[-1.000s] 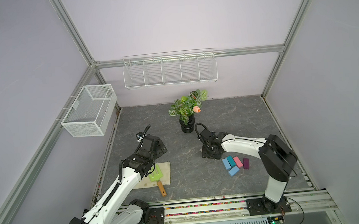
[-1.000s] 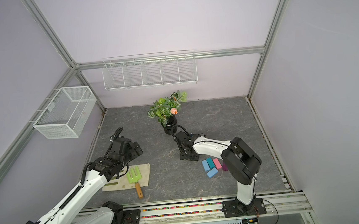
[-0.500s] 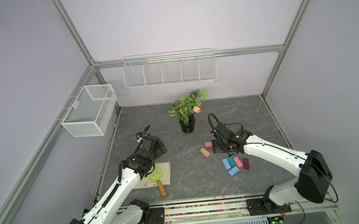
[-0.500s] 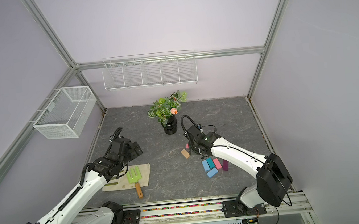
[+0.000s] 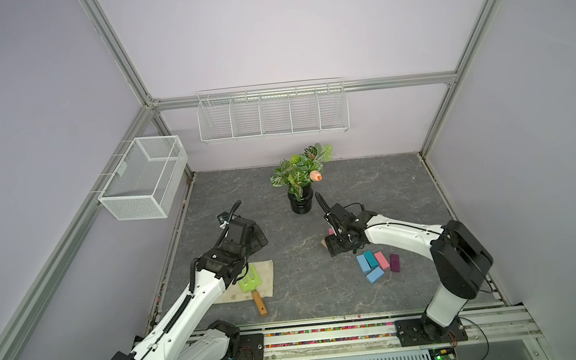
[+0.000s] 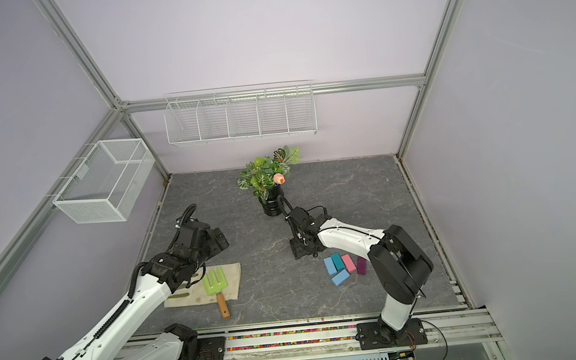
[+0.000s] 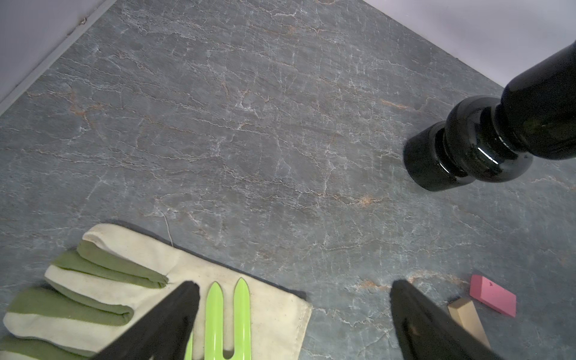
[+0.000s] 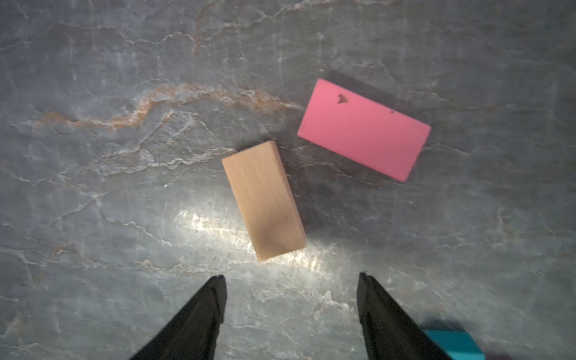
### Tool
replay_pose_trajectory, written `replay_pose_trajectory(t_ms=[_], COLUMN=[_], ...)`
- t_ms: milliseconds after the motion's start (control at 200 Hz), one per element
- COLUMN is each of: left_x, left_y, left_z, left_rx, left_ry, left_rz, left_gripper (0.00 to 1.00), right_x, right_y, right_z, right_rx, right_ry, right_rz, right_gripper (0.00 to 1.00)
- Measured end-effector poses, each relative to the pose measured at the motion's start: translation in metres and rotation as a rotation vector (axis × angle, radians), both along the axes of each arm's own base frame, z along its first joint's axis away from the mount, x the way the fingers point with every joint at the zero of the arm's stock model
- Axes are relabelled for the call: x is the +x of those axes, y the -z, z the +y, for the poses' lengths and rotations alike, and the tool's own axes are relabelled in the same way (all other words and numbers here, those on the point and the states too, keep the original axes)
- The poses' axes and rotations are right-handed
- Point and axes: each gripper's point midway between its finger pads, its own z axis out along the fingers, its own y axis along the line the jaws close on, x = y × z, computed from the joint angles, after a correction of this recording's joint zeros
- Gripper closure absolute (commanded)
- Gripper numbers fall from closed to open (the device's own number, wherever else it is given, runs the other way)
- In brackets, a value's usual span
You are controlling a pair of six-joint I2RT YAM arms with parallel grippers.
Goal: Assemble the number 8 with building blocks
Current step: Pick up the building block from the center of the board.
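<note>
Just ahead of the right fingers [image 8: 202,318], which are standing wide apart and gripping nothing, the tan block [image 8: 263,199] is lying flat on the desk [image 8: 93,187], its long axis pointing away from them, slightly slanted. Beyond it, the pink block [image 8: 364,129] is lying crosswise. The left fingers [image 7: 168,318] are gaping empty too.

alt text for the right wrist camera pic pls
A tan block and a pink block lie flat and apart on a grey stone table, just ahead of the right claw, which is open and empty. A teal block peeks in beside the claw.
</note>
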Motion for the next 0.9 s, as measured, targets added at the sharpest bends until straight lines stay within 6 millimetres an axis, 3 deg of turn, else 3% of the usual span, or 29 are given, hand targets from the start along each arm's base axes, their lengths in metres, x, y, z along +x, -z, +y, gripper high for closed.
replay_pose_trajectory(t_ms=[210,395,615,665,790,900], left_x=[0.000,0.000,0.000,0.000,0.000,0.001], left_y=[0.000,0.002,0.002,0.002,0.002,0.003], left_z=[0.000,0.000,0.000,0.000,0.000,0.000], left_rx=[0.000,0.003,0.003,0.003,0.005,0.006], left_ry=[0.000,0.000,0.000,0.000,0.000,0.000], left_rz=[0.001,0.005,0.006,0.006,0.008,0.011], left_gripper=[0.00,0.00,0.00,0.01,0.00,0.00], right_x=[0.007,0.017,0.014,0.014,0.014,0.014], right_y=[0.002,0.008,0.023,0.023,0.023,0.021], right_z=[0.015,0.027,0.028,0.028,0.029,0.031], right_rx=[0.032,0.037,0.021,0.021,0.026,0.040], right_ry=[-0.038,-0.057,-0.061,-0.062,-0.049,-0.016], right_rz=[0.005,0.007,0.046,0.046,0.048,0.048], right_gripper=[0.29,0.37,0.47,0.54,0.90,0.93])
